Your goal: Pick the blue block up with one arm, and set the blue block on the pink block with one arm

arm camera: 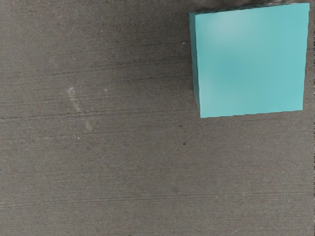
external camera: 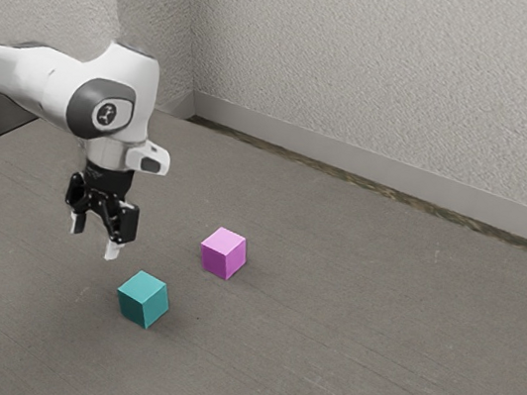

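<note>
The blue block [external camera: 143, 299], teal in colour, rests on the grey table in the lower middle of the exterior view. Up and to its right lies the pink block [external camera: 223, 252], a small gap apart from it. My gripper [external camera: 94, 236] hangs above the table to the blue block's upper left, open, with nothing between its fingers. In the wrist view the blue block [arm camera: 248, 61] appears from above, off to one side of my hand and not under it.
The grey table [external camera: 369, 355] stretches wide to the exterior view's right and front. A pale textured wall [external camera: 414, 71] with a baseboard runs behind it. A dark drop-off lies at the far left edge.
</note>
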Controlling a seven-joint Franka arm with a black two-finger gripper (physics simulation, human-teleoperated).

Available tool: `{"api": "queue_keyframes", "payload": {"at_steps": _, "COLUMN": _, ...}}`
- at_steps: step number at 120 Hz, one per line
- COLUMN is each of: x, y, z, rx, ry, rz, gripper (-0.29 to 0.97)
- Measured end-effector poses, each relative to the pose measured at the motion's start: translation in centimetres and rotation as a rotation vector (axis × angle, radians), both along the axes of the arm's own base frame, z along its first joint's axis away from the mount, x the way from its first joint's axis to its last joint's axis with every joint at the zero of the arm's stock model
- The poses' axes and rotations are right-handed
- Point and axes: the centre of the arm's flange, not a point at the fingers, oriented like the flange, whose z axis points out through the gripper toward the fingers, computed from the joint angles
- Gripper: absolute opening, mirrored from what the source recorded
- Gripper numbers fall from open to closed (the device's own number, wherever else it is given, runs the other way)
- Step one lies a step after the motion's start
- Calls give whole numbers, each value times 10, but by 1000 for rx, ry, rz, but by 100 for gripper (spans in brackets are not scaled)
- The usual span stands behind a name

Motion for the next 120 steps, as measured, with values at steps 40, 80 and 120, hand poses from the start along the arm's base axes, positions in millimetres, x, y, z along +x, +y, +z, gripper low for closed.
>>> {"api": "queue_keyframes", "payload": {"at_steps": 40, "x": 2, "y": -21, "z": -54, "rx": -15, "ry": -17, "rz": 24, "gripper": 68}}
{"api": "queue_keyframes", "payload": {"at_steps": 80, "x": 27, "y": -37, "z": -84, "rx": -48, "ry": -57, "rz": 34, "gripper": 68}}
{"api": "queue_keyframes", "payload": {"at_steps": 120, "x": 33, "y": -44, "z": -121, "rx": -76, "ry": -45, "rz": 51, "gripper": 68}}
